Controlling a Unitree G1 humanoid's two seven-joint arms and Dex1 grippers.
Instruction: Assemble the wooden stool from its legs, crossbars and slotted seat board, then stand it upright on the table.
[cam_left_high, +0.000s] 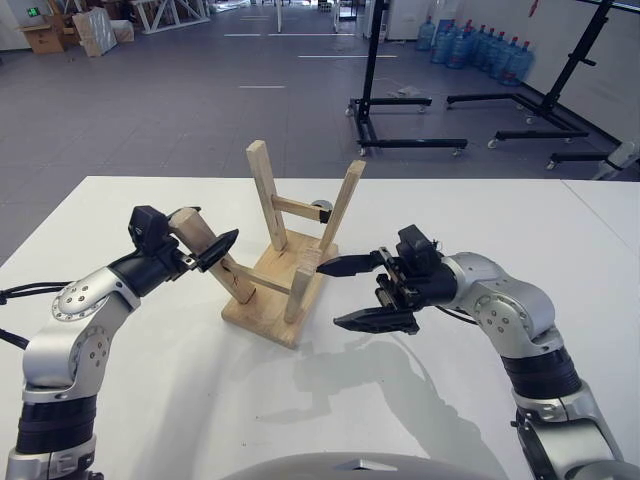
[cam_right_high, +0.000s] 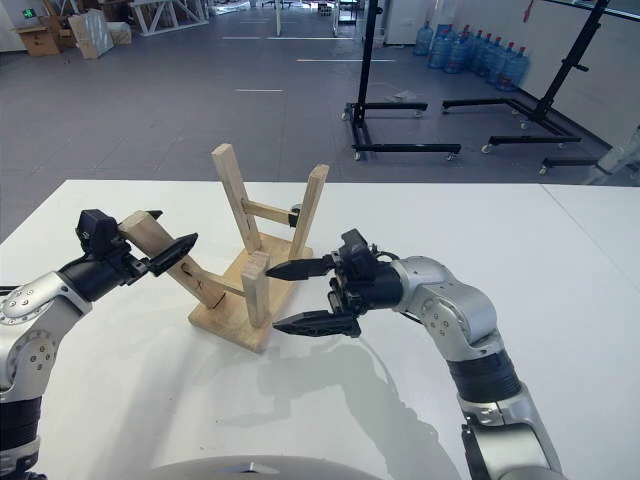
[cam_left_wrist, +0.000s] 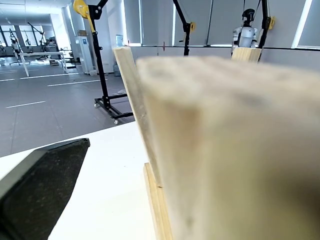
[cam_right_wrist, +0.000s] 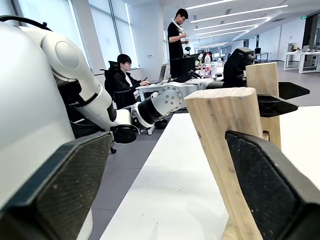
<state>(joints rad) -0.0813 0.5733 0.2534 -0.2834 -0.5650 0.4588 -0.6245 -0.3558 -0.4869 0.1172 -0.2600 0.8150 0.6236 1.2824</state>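
From where I stand the white table (cam_left_high: 480, 215) takes up most of the view, and the wooden stool (cam_left_high: 285, 262) sits upside down near its middle, seat board (cam_left_high: 262, 316) flat on the top and four legs (cam_left_high: 267, 195) pointing up, the two at twelve o'clock joined by a crossbar (cam_left_high: 298, 208). At the stool's four o'clock the right gripper (cam_left_high: 345, 293) hangs with its jaws spread wide and nothing in them, the upper tip just beside the near leg (cam_left_high: 300, 282). At nine o'clock the left gripper (cam_left_high: 218, 246) sits astride the tilted leg (cam_left_high: 233, 277), jaws apart rather than pinching: one finger (cam_left_wrist: 42, 187) stands clear of the wood
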